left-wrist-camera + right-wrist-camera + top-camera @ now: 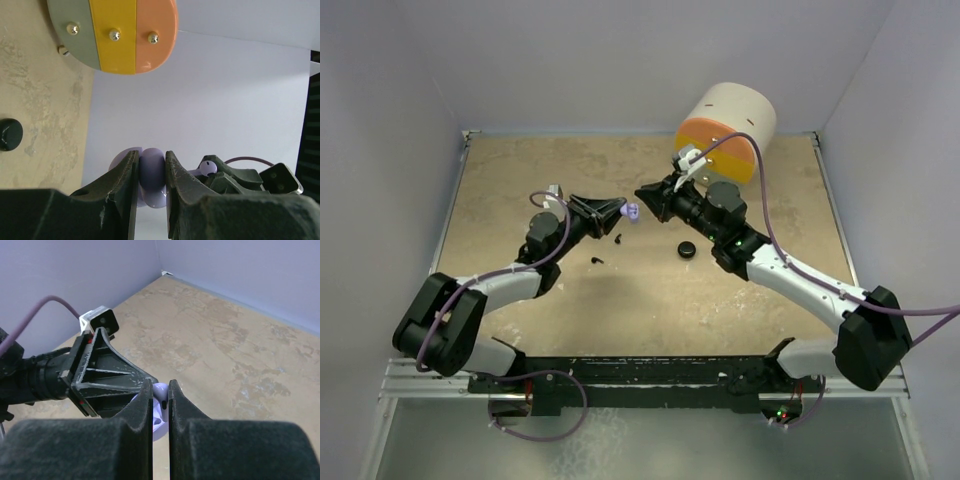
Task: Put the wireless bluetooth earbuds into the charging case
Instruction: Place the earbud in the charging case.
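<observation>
Earbud (207, 167) (tiny, light, likely slippery) is sitting pinched across its body in the right hand (160, 386) mid-frame; left hand (151, 156) is clamping the case (152, 175).

Mostly hidden inside left gripper (151, 154): pale lavender round case (152, 175); glossy black round puck (9, 134) cropped at edge.

On my feed I read a mottled beige, stone-patterned tabletop (570, 300), a glossy black round puck (687, 249) and a tiny black earbud (618, 237). The rounded pale lavender plastic case (152, 172) matches the tiny pale lavender earbud (208, 167) (the plain walls (620, 60) come close). The cream cylindrical drum (725, 130) has a face banded sage-grey, yellow and orange.
</observation>
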